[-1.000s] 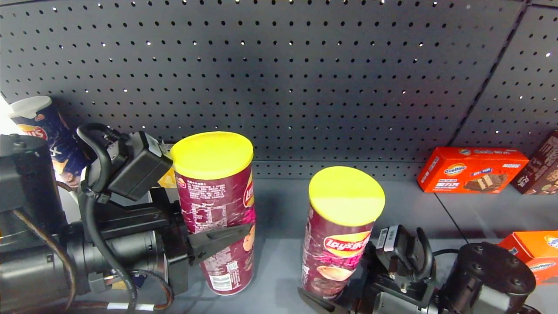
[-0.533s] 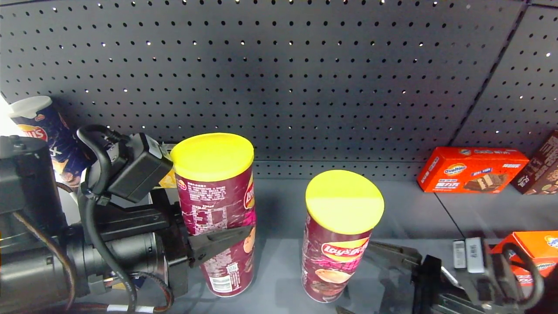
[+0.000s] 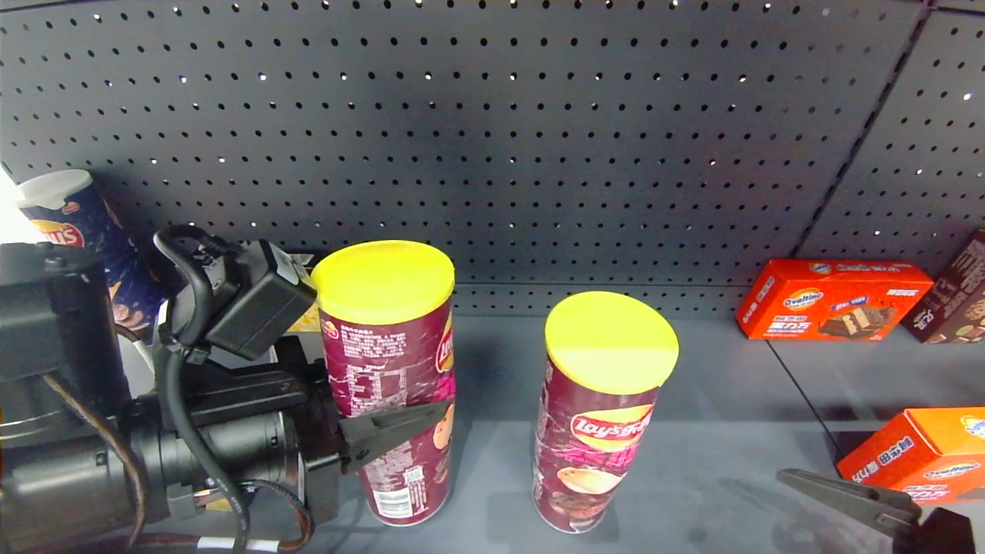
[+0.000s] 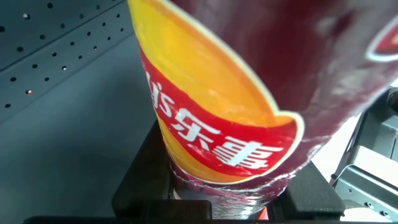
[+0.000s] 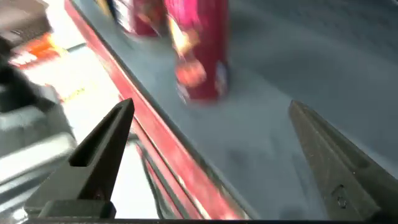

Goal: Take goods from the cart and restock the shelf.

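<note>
Pinching a purple chip can (image 3: 385,362) around its lower half, the left claw (image 3: 412,419) presses one dark finger (image 3: 392,427) across the front of the label; the other finger is hidden behind the tube. The can is upright with its yellow lid on top, at the front of the grey shelf (image 3: 731,431), though I cannot tell whether its base touches the shelf. In the left wrist view its orange and red label (image 4: 230,124) sits right against the claw.

A second can (image 3: 596,431) of the same kind stands upright on the shelf to the right of the left claw, apart from the gripped one and touched by neither claw.

The right claw (image 5: 214,158) is spread wide and holds nothing. The second can is ahead of it and well apart, just inside the shelf's red front edge (image 5: 155,143). Just beside this claw lies an orange box (image 3: 916,454). Behind the left claw, against the pegboard wall (image 3: 539,138), stands a blue can (image 3: 69,223).
</note>
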Controlling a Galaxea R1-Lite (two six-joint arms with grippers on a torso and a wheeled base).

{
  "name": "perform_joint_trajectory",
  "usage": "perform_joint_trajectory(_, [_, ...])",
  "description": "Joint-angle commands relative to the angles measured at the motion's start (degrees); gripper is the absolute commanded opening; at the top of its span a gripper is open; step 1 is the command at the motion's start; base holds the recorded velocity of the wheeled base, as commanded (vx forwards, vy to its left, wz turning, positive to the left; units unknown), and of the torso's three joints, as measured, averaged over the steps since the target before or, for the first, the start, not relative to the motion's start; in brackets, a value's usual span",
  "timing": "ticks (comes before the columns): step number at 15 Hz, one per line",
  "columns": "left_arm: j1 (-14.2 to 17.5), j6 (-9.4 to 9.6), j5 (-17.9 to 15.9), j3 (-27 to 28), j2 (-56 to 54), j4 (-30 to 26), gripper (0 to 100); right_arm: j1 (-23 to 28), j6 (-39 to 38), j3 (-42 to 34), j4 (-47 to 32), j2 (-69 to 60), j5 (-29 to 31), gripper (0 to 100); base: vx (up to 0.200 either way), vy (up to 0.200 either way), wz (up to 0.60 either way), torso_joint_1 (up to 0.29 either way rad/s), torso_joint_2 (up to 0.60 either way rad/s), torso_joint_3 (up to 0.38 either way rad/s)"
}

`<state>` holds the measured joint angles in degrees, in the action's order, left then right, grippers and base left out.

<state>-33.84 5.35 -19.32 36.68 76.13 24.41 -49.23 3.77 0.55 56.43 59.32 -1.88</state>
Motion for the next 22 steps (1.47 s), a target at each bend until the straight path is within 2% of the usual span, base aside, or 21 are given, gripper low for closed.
perform_joint_trajectory(1, [0.0, 0.01, 0.0, 0.0, 0.6, 0.0, 0, 0.0, 0.2, 0.6, -12.3, -15.5, 7.7, 100, 0.0, 0.0, 0.0, 0.0, 0.0, 0.0])
perform_joint_trajectory(3, [0.0, 0.1, -0.1, 0.1, 1.3, 0.1, 0, 0.0, 3.0, -0.5, -20.7, -23.6, 11.4, 100, 0.0, 0.0, 0.0, 0.0, 0.0, 0.0])
perform_joint_trajectory(5, [0.0, 0.1, -0.4, 0.1, 1.5, 0.1, 0, -0.4, 4.1, -0.5, -35.7, -36.6, 10.8, 100, 0.0, 0.0, 0.0, 0.0, 0.0, 0.0])
perform_joint_trajectory(7, [-0.1, 0.1, -0.4, 0.0, 2.1, 0.7, 0, -0.9, 4.9, -0.4, -52.4, -53.6, 7.6, 100, 0.0, 0.0, 0.0, 0.0, 0.0, 0.0])
perform_joint_trajectory(9, [0.0, 0.01, -0.4, -0.2, 2.3, 2.1, 0, 1.1, 4.6, 3.2, -60.6, -58.7, 8.9, 100, 0.0, 0.0, 0.0, 0.0, 0.0, 0.0])
perform_joint_trajectory(10, [0.0, -0.08, -0.5, -0.2, 2.4, 2.4, 0, 3.3, 4.2, 3.0, -60.4, -58.3, 9.7, 100, 0.0, 0.0, 0.0, 0.0, 0.0, 0.0])
perform_joint_trajectory(14, [0.3, -0.17, -0.5, -0.4, 4.6, 5.4, 0, 17.5, 0.5, 2.9, -60.5, -46.7, 10.3, 100, 0.0, 0.0, 0.0, 0.0, 0.0, 0.0])
perform_joint_trajectory(16, [0.4, -0.17, -1.3, -0.3, 6.3, 8.3, 0, 31.7, 0.7, 3.0, -60.6, -41.9, 11.3, 100, 0.0, 0.0, 0.0, 0.0, 0.0, 0.0])
perform_joint_trajectory(18, [0.2, -0.17, -1.9, -0.3, 6.5, 9.4, 0, 38.6, 1.7, 3.0, -60.5, -42.9, 11.9, 100, 0.0, 0.0, 0.0, 0.0, 0.0, 0.0])
perform_joint_trajectory(19, [-0.1, -0.08, -1.9, -0.1, 6.5, 10.0, 0, 46.5, 1.9, 2.9, -60.5, -49.4, 11.1, 100, 0.0, 0.0, 0.0, 0.0, 0.0, 0.0])
perform_joint_trajectory(22, [-0.2, 0.01, -2.1, -0.3, 6.3, 10.0, 0, 49.0, 1.7, 2.7, -60.3, -58.6, 9.1, 100, 0.0, 0.0, 0.0, 0.0, 0.0, 0.0])
